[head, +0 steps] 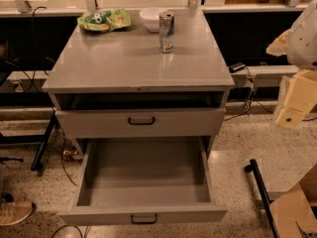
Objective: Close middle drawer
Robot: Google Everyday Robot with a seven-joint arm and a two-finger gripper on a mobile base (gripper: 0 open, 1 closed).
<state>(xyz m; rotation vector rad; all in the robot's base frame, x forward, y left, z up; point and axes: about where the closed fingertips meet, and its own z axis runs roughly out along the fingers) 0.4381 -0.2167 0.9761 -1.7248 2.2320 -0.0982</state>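
Grey middle drawer (143, 180) pulled out, long axis toward camera; gripper (291, 114) seemingly at right edge, state unclear.

Quick count: two drawers (middle drawer (143, 180), taller-fronted drawer (141, 124)), one can (166, 31), one bowl (151, 18), one snack bag (104, 20), one gripper (291, 109) off to the right.

High frontal view, claw (295, 102) at right

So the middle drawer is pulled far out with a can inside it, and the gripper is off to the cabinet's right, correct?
Not quite: the camera view shows the middle drawer pulled far out but empty; the can stands on the cabinet top. The gripper is off to the cabinet's right, as you said.
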